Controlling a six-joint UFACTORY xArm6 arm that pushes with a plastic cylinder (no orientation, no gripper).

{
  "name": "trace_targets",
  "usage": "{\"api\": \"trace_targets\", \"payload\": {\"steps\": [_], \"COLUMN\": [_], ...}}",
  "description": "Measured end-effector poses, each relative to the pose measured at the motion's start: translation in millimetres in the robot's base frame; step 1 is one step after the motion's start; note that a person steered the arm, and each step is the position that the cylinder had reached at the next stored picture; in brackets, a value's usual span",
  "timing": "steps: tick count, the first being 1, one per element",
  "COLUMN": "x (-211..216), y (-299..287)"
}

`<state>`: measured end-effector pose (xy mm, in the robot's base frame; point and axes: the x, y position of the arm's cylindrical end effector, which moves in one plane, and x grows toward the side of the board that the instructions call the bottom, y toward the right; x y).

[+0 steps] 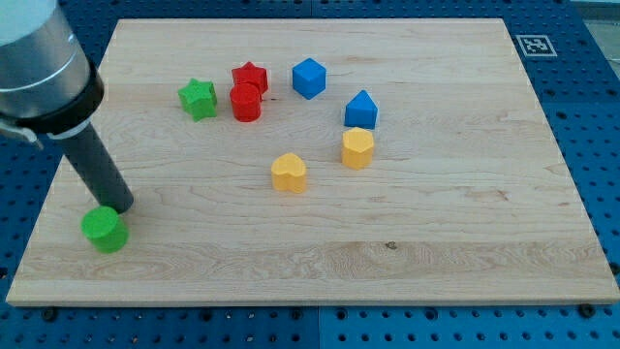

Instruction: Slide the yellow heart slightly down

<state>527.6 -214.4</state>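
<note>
The yellow heart (pixel 288 173) lies near the middle of the wooden board (pixel 465 223). A yellow hexagonal block (pixel 357 148) sits to its upper right, just below a blue block (pixel 360 109). My tip (pixel 120 206) is far to the view's left, just behind a green block (pixel 104 230) near the board's left edge. The rod rises to the upper left from there. The tip is well apart from the yellow heart.
A green star (pixel 198 98), a red star (pixel 250 77) and a red cylinder (pixel 245 102) cluster at the upper left. A blue cube lies at the top middle. A blue pegboard surrounds the board.
</note>
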Motion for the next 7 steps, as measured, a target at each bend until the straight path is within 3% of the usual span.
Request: {"api": "trace_targets", "payload": {"steps": [2,4,6,7], "x": [12.4,-78.9,-80.5,-80.5], "y": [5.1,100.2,217.7,216.5]}}
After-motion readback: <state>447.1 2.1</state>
